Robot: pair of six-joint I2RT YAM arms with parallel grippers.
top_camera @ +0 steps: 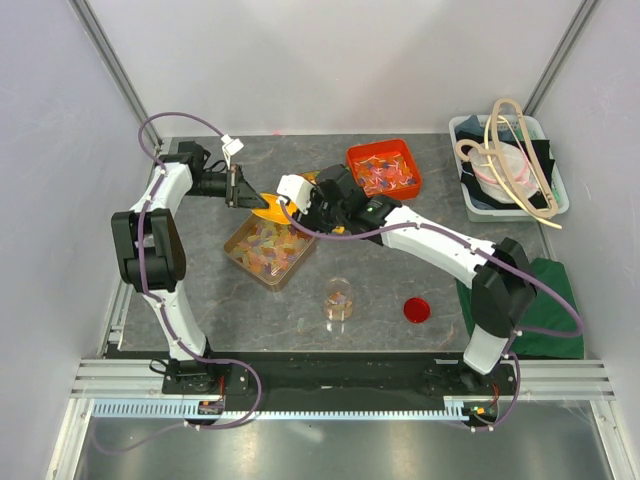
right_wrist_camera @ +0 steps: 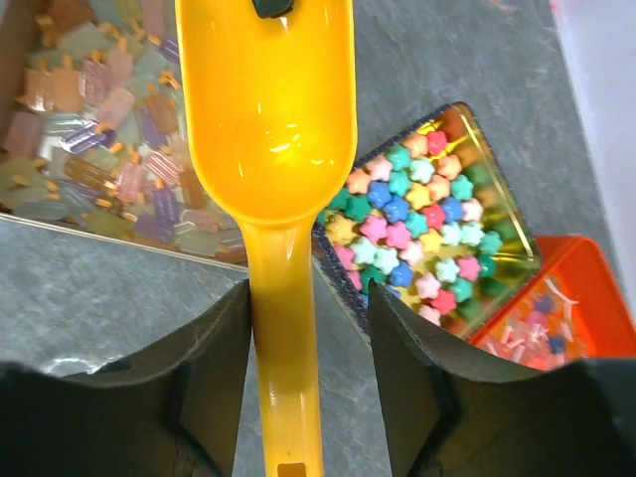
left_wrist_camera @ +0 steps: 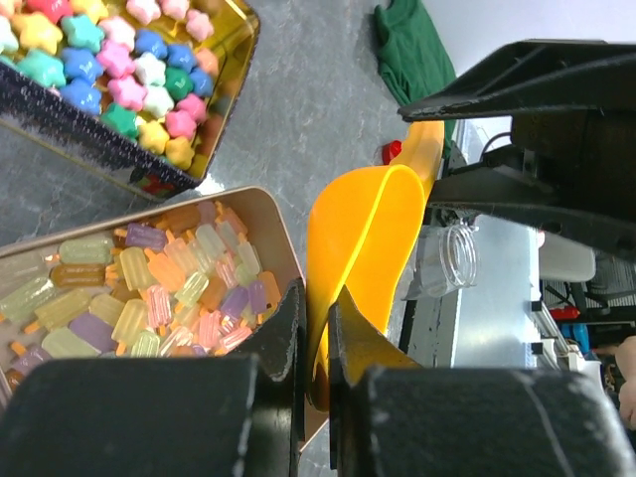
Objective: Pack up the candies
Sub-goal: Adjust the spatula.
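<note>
While the left gripper [left_wrist_camera: 316,298] is pinched tight on the front lip of the yellow scoop [left_wrist_camera: 363,238], the right gripper [right_wrist_camera: 308,298] stands parted around the scoop's handle. The right wrist view shows a clear gap on the right side of that handle, so the scoop hangs from a thin-edge pinch alone. Its bowl looks empty.

Just below the scoop, left of centre in the overhead view, sits the tin [top_camera: 245,268] of candies [top_camera: 268,245], pale pastel pieces in a loose heap. In the left wrist view they fill the lower left. Beside it lies a second tin [right_wrist_camera: 467,129] of bright star candies [right_wrist_camera: 407,229], and toward the upper right of the overhead view an orange tray [top_camera: 352,158]. The glass jar [top_camera: 340,300] stands apart at lower centre, with a red lid [top_camera: 417,310] to its right.

As I judge it, the pinch on a slick curved rim may let the scoop pivot or slip, so that it drops into the tin and scatters pieces. If the right fingers pull away skewed, they could snag the handle and twist it out of the pinch. A dip that strays into the neighbouring tin would gather the wrong sweets.
</note>
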